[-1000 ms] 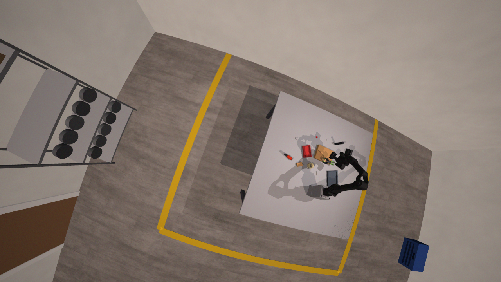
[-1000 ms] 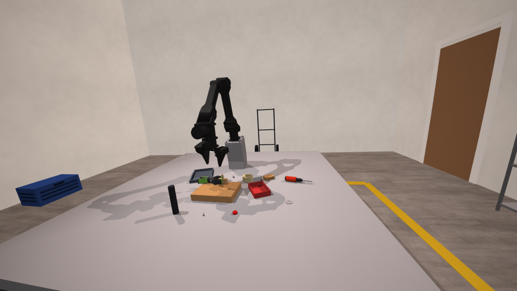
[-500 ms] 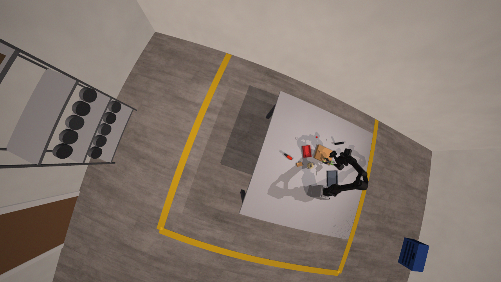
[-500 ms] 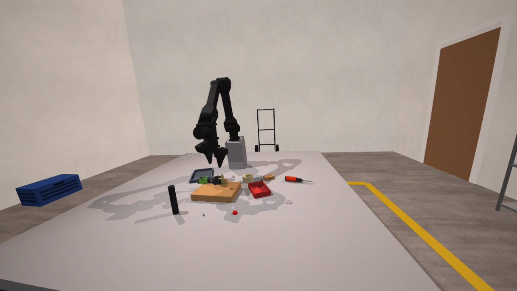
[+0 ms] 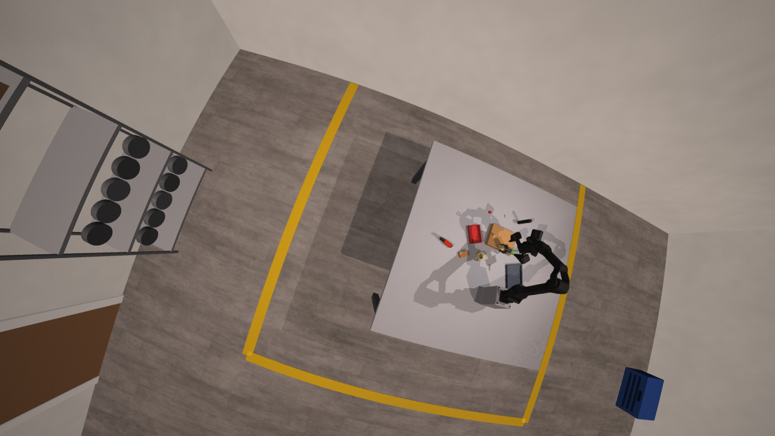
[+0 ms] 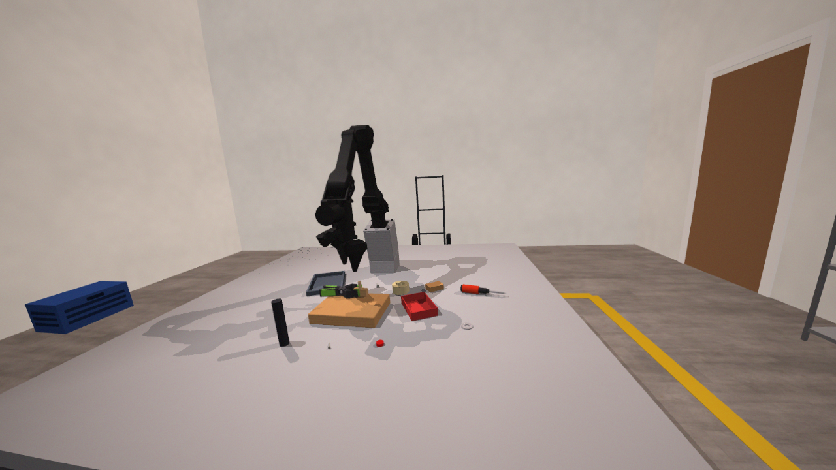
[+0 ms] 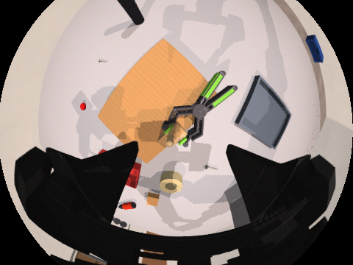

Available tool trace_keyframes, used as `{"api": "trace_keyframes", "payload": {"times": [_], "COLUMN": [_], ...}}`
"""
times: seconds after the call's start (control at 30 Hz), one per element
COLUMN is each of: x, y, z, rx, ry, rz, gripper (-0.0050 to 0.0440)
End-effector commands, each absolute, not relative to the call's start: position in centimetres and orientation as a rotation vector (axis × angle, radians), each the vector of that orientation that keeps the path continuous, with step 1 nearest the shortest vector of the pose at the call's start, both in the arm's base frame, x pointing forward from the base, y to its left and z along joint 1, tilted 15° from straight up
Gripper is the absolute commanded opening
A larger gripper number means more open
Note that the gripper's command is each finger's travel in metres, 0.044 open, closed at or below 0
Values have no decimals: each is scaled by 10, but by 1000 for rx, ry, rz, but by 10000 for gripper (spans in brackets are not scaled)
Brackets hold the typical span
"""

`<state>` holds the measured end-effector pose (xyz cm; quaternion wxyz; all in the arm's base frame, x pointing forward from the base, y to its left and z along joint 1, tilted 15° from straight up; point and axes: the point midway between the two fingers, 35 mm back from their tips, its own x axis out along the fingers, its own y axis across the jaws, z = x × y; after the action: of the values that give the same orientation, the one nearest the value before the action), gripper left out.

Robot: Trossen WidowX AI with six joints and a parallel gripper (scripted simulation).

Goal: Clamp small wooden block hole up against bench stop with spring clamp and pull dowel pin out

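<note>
Grey bench [image 6: 526, 374], wooden board [image 6: 345, 314] at centre.
Spring clamp [image 7: 198, 110] lies at the board's edge; the gripper [image 6: 349, 254] hangs above it, jaws wide, empty.

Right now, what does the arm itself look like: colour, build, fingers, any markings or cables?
The arm is matte black throughout, built of slim boxy links with rounded joint housings. It rises from a light grey block pedestal. The gripper ends in two dark, tapered, wedge-shaped fingers. No markings or loose cables show.
</note>
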<state>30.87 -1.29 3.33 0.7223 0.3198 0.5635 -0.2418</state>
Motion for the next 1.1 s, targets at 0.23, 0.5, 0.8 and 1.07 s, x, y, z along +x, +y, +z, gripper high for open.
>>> {"api": "trace_keyframes", "payload": {"times": [0.23, 0.5, 0.8, 1.07], "x": [309, 308, 308, 308], "y": [-7, -4, 0, 3], "z": [33, 32, 31, 30], "rx": [833, 909, 1022, 1098], "ry": [1208, 1185, 1147, 1119], "rz": [-634, -692, -780, -837], "gripper": [440, 440, 440, 440]}}
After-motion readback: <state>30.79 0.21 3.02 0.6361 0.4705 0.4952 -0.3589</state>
